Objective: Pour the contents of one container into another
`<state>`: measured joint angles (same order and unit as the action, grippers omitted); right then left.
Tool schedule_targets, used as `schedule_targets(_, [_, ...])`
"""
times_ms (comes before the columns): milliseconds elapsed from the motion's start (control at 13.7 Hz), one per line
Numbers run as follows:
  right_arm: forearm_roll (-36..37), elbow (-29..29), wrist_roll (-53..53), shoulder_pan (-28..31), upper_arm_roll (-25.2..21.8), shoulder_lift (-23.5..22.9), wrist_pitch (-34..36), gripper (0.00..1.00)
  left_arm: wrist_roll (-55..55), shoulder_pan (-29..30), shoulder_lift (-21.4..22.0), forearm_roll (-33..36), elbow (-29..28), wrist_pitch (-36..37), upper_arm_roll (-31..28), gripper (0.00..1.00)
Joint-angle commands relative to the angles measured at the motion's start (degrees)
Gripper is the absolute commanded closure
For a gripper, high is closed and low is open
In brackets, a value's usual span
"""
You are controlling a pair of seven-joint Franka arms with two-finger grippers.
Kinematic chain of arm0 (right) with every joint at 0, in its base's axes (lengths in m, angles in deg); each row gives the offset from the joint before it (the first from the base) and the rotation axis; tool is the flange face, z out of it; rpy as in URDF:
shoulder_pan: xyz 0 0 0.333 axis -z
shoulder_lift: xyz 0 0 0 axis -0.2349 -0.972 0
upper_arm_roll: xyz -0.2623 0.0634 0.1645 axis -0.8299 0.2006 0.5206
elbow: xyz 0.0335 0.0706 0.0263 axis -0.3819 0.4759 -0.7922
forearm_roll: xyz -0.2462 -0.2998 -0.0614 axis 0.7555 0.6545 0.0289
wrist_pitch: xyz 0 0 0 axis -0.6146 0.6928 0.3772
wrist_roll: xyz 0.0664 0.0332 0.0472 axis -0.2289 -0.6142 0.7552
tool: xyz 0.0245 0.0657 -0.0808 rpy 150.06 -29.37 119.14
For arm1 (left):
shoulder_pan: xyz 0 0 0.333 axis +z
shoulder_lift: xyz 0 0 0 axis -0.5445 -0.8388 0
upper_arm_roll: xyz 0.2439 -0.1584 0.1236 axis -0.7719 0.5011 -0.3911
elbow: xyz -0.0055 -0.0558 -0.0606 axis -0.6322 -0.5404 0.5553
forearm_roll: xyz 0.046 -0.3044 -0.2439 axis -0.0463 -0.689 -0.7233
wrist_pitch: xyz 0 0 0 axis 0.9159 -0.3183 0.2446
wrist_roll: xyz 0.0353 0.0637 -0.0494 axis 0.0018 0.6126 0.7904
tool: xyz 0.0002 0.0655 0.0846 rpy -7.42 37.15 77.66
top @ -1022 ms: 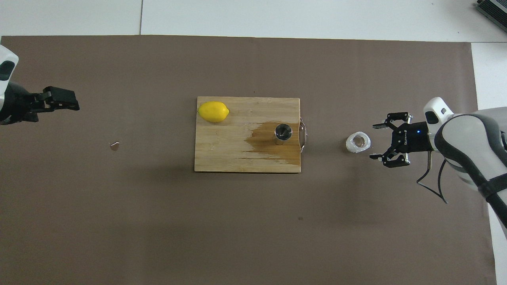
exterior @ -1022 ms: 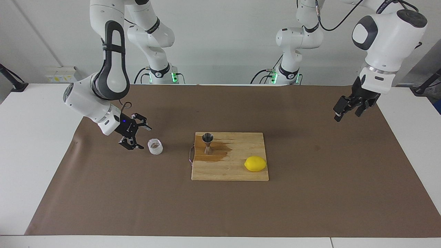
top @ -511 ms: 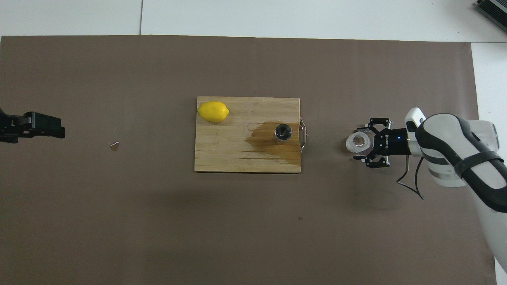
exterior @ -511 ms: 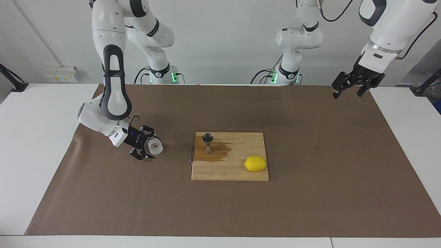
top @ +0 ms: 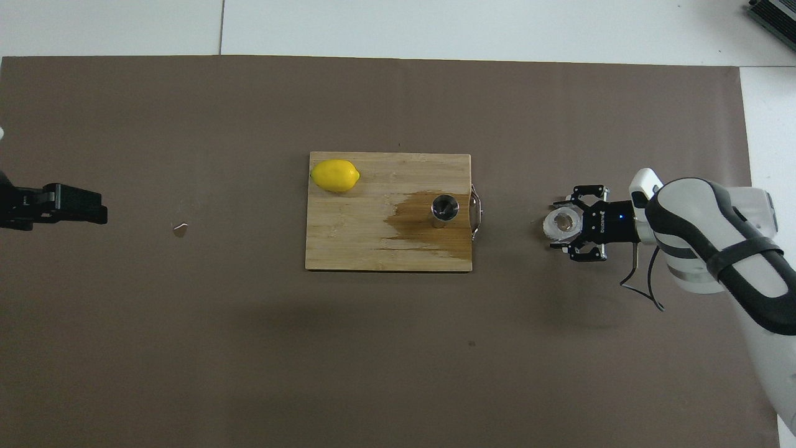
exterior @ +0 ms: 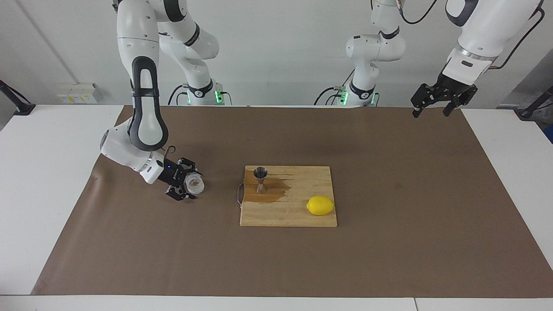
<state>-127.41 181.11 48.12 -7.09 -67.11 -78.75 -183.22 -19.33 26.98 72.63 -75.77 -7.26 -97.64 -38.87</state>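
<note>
Up over the brown paper sheet (exterior: pixel 389 259), toward the left arm's end of the table: the left gripper (exterior: pixel 430 111). Hangs with jaws spread wide, holding nothing, touching nothing; waits.

Down low toward the right arm's end, on the paper: the small squat clear cup with a faceted whitish wall (exterior: pixel 195 185). Stands upright, well apart from the board. Straddling it from the side, the right gripper (top: pixel 564 225), brought in at a downward slant. Jaws apart, one finger on each flank of the cup and close against its wall; cannot tell whether the tips press on it. Cup resting on the paper, not lifted.

A little farther out, mid-table: the rectangular light wooden cutting board (exterior: pixel 293 218) with a thin metal handle on the end that faces the cup. Near that end, upright on the board, the small shiny steel hourglass-shaped jigger (exterior: pixel 260 178), standing in a dark wet patch (exterior: pixel 270 196) spread over the wood.

Farthest from the robots, on the board's corner toward the left arm's end: the yellow lemon (exterior: pixel 320 205), lying on its side, apart from the jigger.
</note>
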Motion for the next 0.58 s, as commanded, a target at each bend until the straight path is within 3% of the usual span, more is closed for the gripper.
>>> schedule_targets(0, [-1.41, 0.22, 2.01, -0.08, 0.5, -0.53, -0.73, 0.49, 0.63, 0.38, 0.85, 0.98, -0.6, 0.92, 0.44, 0.0])
schedule_targets(146, [-1.33, 0.22, 2.01, -0.34, 0.5, -0.53, -0.73, 0.52, 1.51, 2.74, 0.41, 1.06, 0.28, 1.97, 2.62, 0.0])
schedule_targets(219, [-1.33, 0.04, 1.93, -0.35, 0.5, -0.53, -0.64, 0.63, 3.17, 4.85, 0.15, 1.06, 0.89, 2.59, 4.38, 0.0])
schedule_targets(292, [-1.33, -0.13, 1.49, -0.52, 0.5, -0.01, -0.64, 0.66, 5.71, 5.56, 0.15, 1.06, 0.81, 2.94, 5.01, 0.0])
schedule_targets(511, [-0.1, -1.45, -3.94, -3.06, 0.41, 2.45, -0.64, 0.66, 6.26, 7.41, 0.23, 0.45, 0.72, 2.5, 5.54, 0.0])
